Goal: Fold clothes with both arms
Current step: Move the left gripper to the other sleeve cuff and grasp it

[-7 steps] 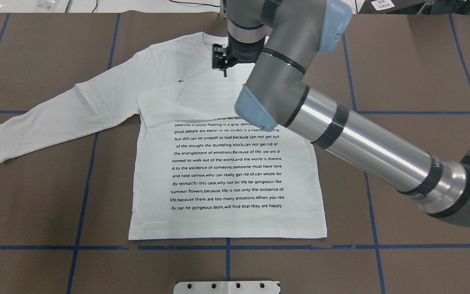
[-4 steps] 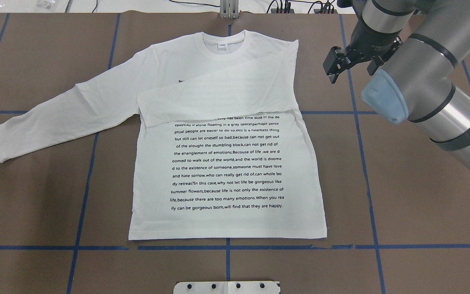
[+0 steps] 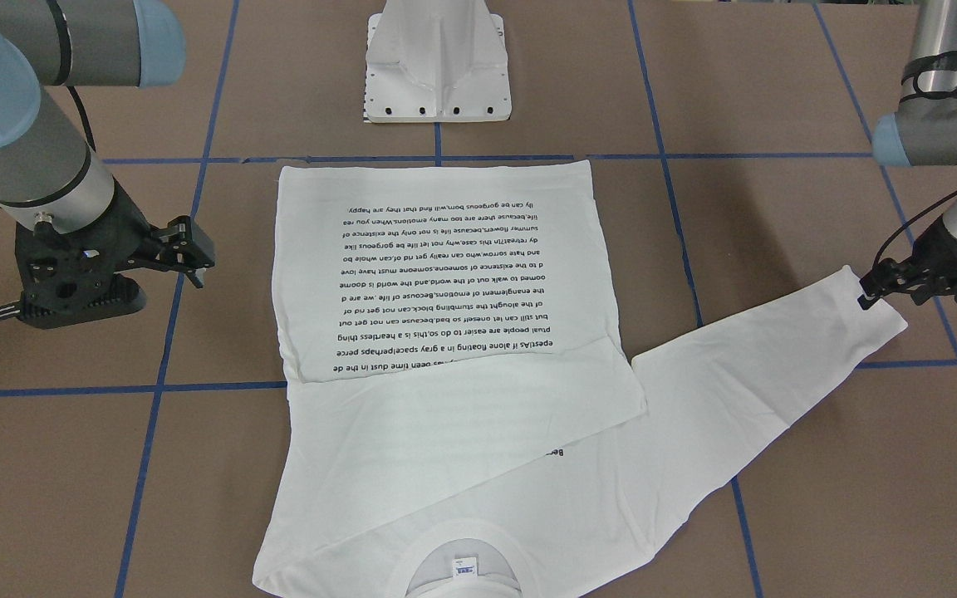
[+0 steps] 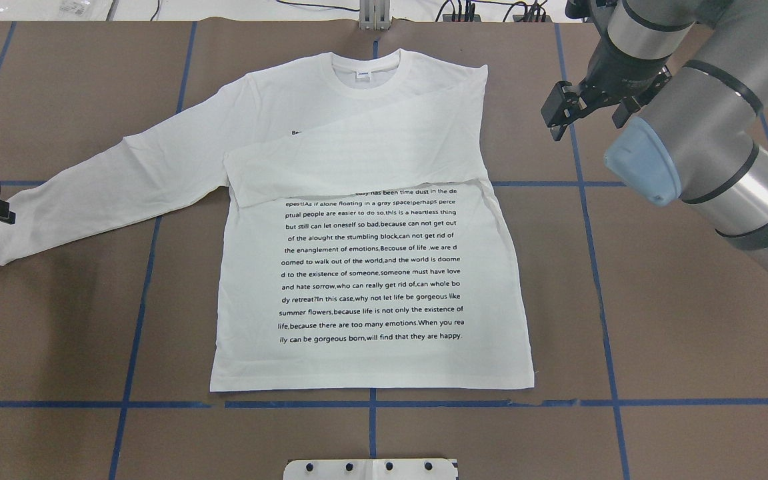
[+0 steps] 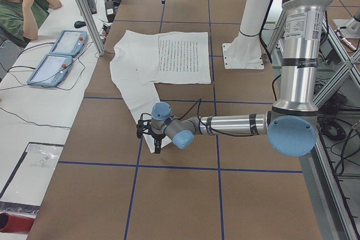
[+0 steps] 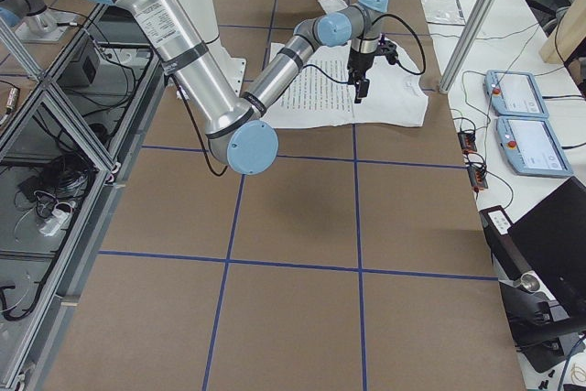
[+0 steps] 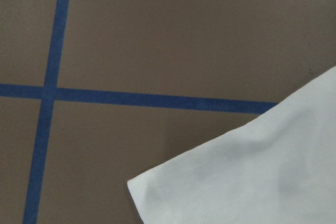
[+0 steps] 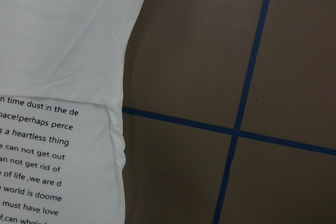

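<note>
One sleeve (image 4: 357,160) across T-shirt (image 4: 244,333) chest

The T-shirt (image 4: 371,363) is showing soft, matt white cloth, lightly creased. The bench (image 4: 657,320) is showing matt brown paper and smooth blue tape (image 4: 691,402). At 3 o'clock, the right arm (image 4: 751,200) is gleaming as brushed metal under a smooth plastic cap (image 4: 644,167).

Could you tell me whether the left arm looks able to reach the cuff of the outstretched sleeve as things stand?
Probably yes: the left pincer is right at the edge of the cuff, the sleeve lies flat, and nothing stands between them.
</note>
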Motion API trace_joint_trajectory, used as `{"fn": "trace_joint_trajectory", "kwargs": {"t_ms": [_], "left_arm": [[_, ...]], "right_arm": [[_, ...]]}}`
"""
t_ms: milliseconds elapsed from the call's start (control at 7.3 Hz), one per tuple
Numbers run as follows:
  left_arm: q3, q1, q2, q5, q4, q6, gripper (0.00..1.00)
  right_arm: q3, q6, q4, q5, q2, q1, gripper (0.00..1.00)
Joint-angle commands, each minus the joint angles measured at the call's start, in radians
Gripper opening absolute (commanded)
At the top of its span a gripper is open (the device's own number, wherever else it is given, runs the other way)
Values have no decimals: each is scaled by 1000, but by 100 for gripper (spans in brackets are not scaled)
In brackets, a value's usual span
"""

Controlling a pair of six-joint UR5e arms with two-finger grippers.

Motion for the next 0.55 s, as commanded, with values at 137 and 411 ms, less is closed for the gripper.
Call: {"fn": "trace_joint_trajectory", "kwargs": {"t_ms": [137,411], "left_arm": [[18,11,2,6,0,4,100],[23,11,5,6,0,9,99]], "right_arm": [[3,9,5,20,-1,-14,100],[3,21,8,20,-1,-22,100]]}}
